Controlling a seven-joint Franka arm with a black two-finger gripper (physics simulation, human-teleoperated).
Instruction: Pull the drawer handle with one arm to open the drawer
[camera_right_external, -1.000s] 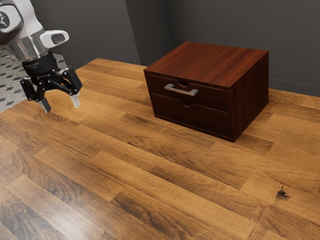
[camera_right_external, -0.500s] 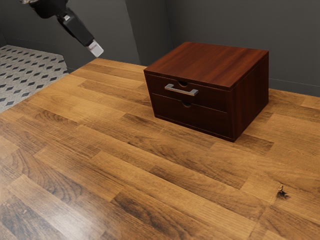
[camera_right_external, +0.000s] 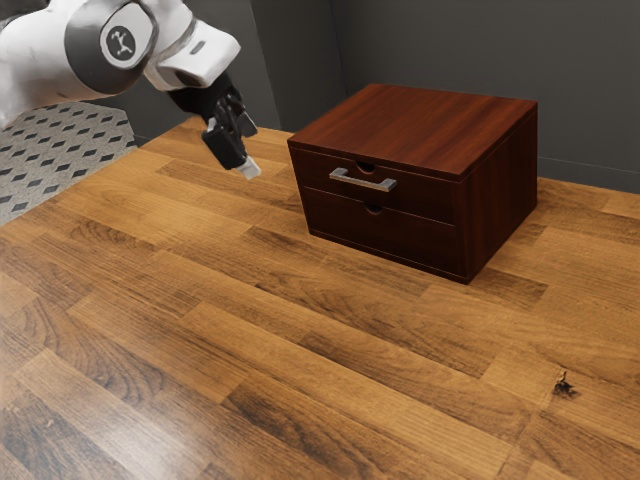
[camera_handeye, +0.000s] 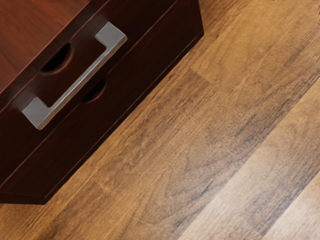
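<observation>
Examined the exterior view first. Found the cabinet standing on the counter toward 1 o'clock of the scene, in dark red-brown wood, with two drawers stacked in its face. Found the top drawer shut, its front flush with the lower drawer beneath it. Noted the handle, a grey metal bar, mounted level across the top drawer's front, centred across its width. Noted a half-round notch in the drawer's upper edge, just above the bar.

Located the arm, white with grey joints, entering from 10 o'clock and bent down toward the cabinet. Located the gripper above the counter at 9 o'clock of the handle, near the cabinet's front corner yet apart from it, tilted with its light tip toward 5 o'clock. Seen edge-on from this side; could not tell whether spread or pressed together.

Examined the wrist view next. Recorded the handle running slantwise across the top drawer's front, both end posts seated on the wood. Recorded one notch beside the bar and a like cut in the lower drawer's edge on the bar's other side. Recorded plank counter alongside the cabinet's foot.

Logged a small dark speck on the counter at 4 o'clock of the exterior view, well apart from the cabinet. Logged a grey patterned floor at 9 o'clock beyond the counter's edge, and a plain grey wall at 12 o'clock behind the cabinet.
</observation>
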